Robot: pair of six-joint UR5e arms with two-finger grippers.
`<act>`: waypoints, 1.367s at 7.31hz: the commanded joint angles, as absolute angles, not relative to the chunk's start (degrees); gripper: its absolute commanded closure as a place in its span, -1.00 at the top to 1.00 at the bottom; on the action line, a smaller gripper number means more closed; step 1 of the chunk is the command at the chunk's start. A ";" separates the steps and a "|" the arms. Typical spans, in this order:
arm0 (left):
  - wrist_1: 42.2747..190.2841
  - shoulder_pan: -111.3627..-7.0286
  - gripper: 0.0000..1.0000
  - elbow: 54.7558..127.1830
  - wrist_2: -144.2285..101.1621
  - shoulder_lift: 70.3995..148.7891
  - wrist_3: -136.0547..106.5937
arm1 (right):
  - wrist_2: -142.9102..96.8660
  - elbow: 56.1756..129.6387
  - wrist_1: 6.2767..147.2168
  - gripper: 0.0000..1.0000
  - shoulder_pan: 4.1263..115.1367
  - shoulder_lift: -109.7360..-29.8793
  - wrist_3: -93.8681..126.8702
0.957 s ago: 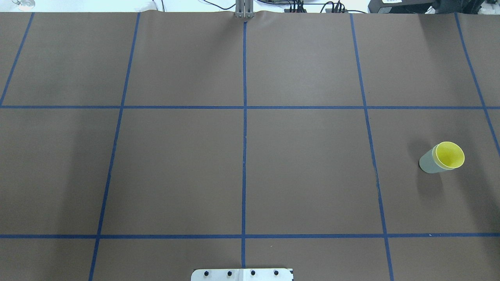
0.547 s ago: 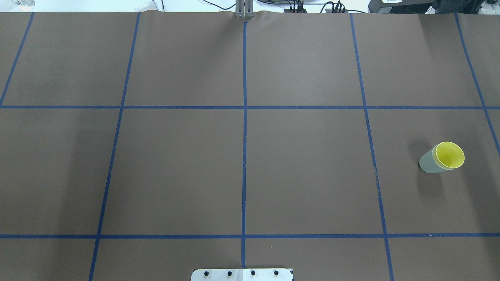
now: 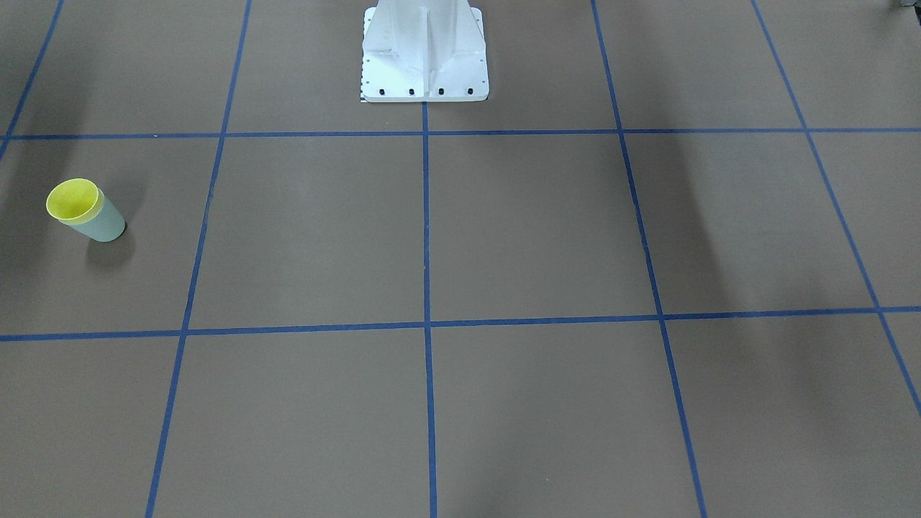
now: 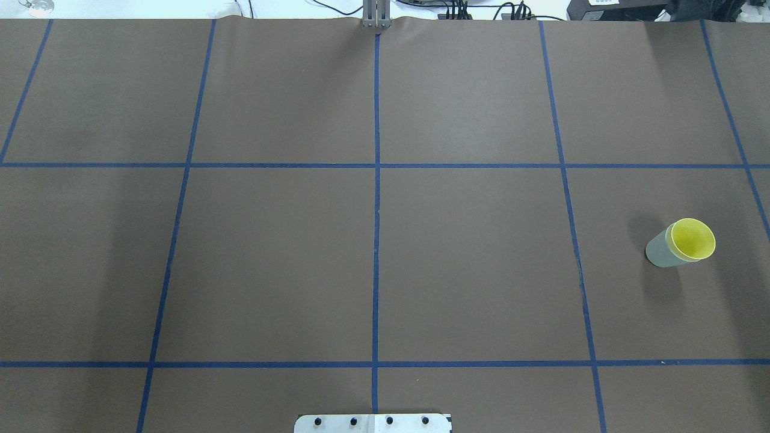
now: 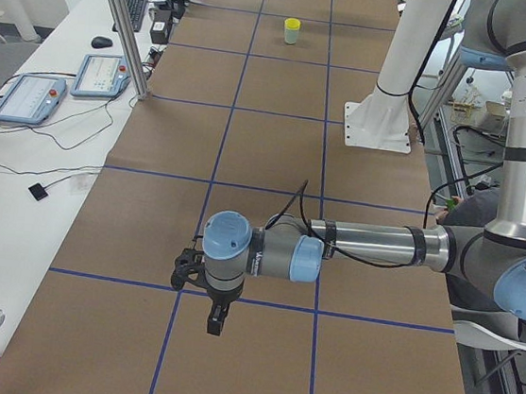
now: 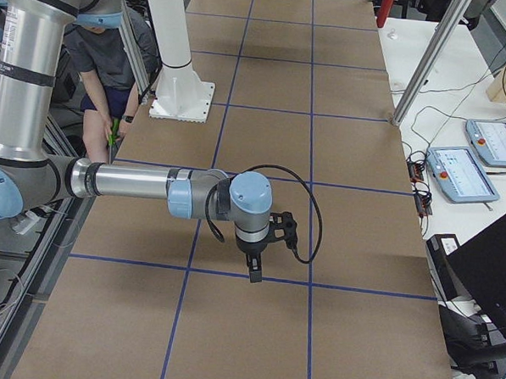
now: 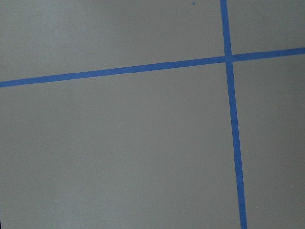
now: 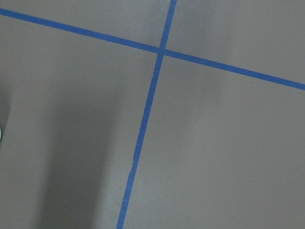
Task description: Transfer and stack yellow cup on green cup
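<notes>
The yellow cup (image 4: 693,239) is sitting inside the green cup (image 4: 659,251). The two are standing together on the brown surface (image 4: 469,264), far over on the robot's right side, inside one square made by the blue lines (image 4: 376,240). The left gripper (image 5: 215,323) is hanging over the surface and pointing down, well apart from the cups. The right gripper (image 6: 254,273) is hanging over the surface too, pointing down near a blue line. Both grippers are showing only in the side views, so I cannot tell how far open either one is.
</notes>
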State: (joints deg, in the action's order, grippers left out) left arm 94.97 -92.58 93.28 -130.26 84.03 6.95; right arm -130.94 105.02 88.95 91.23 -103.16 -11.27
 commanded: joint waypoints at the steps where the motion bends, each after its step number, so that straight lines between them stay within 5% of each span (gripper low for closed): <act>1: 100.50 -92.46 1.00 93.08 -129.82 83.94 7.21 | -130.87 104.94 88.86 1.00 91.23 -103.10 -11.25; 10: 102.83 -92.46 1.00 92.02 -129.64 83.06 7.29 | -131.04 103.63 88.86 1.00 91.23 -103.01 -11.16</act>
